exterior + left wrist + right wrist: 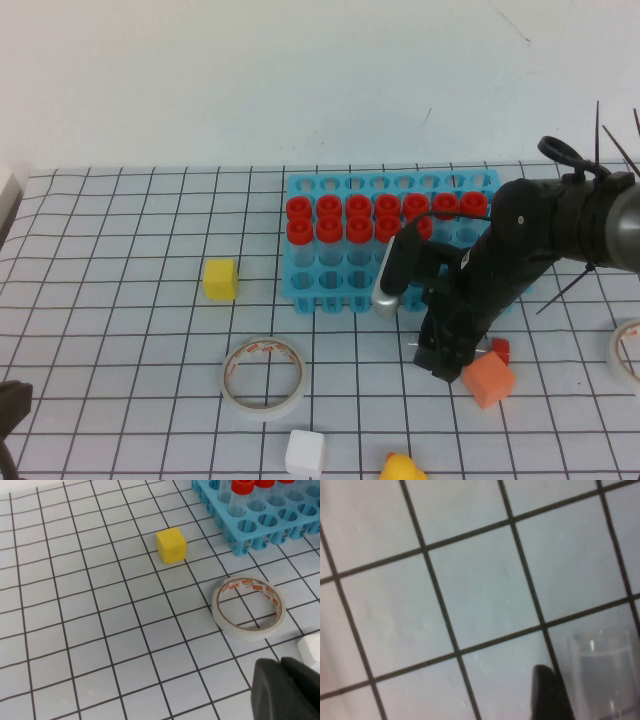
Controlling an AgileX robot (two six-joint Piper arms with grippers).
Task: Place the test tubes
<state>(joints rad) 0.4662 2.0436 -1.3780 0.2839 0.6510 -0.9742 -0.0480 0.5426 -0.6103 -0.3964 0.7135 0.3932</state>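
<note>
Left gripper (287, 692) low at robot's left, claw together. Right gripper (447, 362) low beside red-capped clear test tube (499, 349); claw state unclear.

Surface (120, 330) white, ruled in a black square grid. Rack (312, 300) light blue. Test tubes (358, 232) in it clear, caps red; a loose red cap (499, 349) shows beside the orange block (488, 381). Cube (220, 279) yellow; second cube (305, 452) white. Tape roll (265, 408) off-white, red print on its inner face. Right arm (530, 240) black. Back wall (200, 80) plain white.
</note>
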